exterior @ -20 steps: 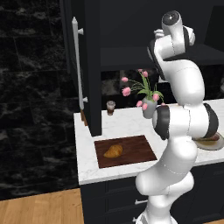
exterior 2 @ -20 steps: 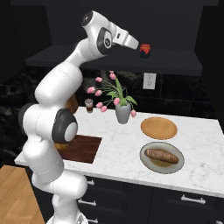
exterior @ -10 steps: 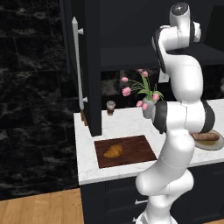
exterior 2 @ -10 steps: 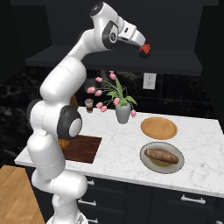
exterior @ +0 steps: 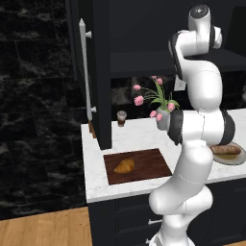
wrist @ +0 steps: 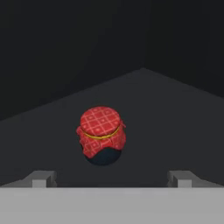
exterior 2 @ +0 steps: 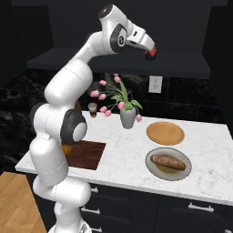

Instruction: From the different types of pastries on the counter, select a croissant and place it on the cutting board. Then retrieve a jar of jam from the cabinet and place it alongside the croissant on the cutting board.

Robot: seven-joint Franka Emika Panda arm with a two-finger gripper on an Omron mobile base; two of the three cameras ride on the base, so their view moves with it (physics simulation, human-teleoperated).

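Red-capped jar (wrist: 101, 141) stands upright on the cabinet (exterior: 103, 72) shelf, its dark base hard to make out; the gripper (wrist: 111, 178) is spread wide before it, not touching. Croissant (exterior: 125, 166) lies on the board (exterior: 138, 165).

Counts recorded: one croissant (exterior: 124, 166) on one cutting board (exterior: 144, 161). One long brown roll (exterior 2: 168, 162) on one plate (exterior 2: 154, 168). One round tan disc (exterior 2: 165, 133) on the counter (exterior 2: 205, 154). One vase of pink flowers (exterior 2: 128, 117). One brown cup (exterior: 121, 117). One jar of jam (wrist: 101, 135). One cabinet door handle (exterior: 86, 72). One wall outlet (exterior 2: 155, 84).
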